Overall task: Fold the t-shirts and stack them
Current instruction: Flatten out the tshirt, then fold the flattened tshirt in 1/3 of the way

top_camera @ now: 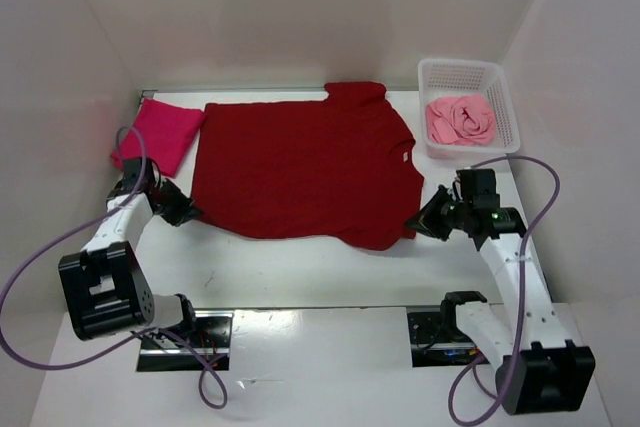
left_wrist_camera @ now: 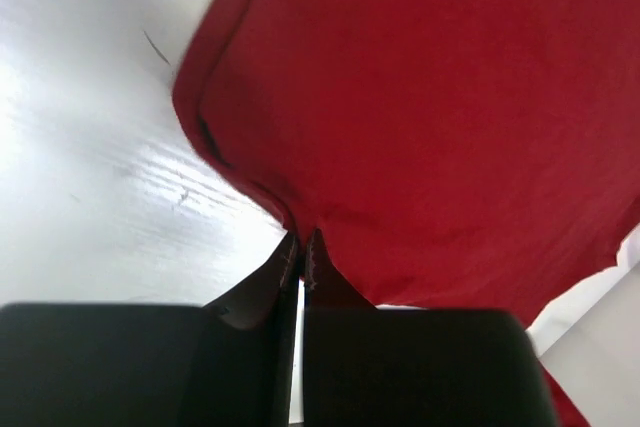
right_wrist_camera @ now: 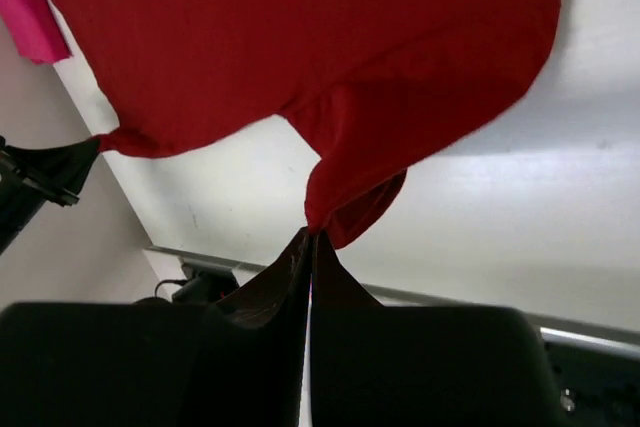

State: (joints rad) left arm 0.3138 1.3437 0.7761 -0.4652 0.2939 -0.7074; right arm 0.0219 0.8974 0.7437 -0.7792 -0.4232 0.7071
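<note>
A dark crimson t-shirt [top_camera: 300,167] lies spread flat in the middle of the table. My left gripper [top_camera: 192,213] is shut on its near left hem corner [left_wrist_camera: 290,209]. My right gripper [top_camera: 412,224] is shut on its near right corner, a bunched sleeve tip [right_wrist_camera: 345,202]. A bright magenta t-shirt [top_camera: 160,132] lies folded at the far left, and also shows in the right wrist view [right_wrist_camera: 30,12]. A light pink t-shirt [top_camera: 460,119] lies crumpled in the white mesh basket [top_camera: 505,97] at the far right.
White walls close in the table on the left, back and right. The basket stands close behind my right arm. Purple cables loop beside both arms. Bare white table [top_camera: 300,272] lies between the shirt's near edge and the arm bases.
</note>
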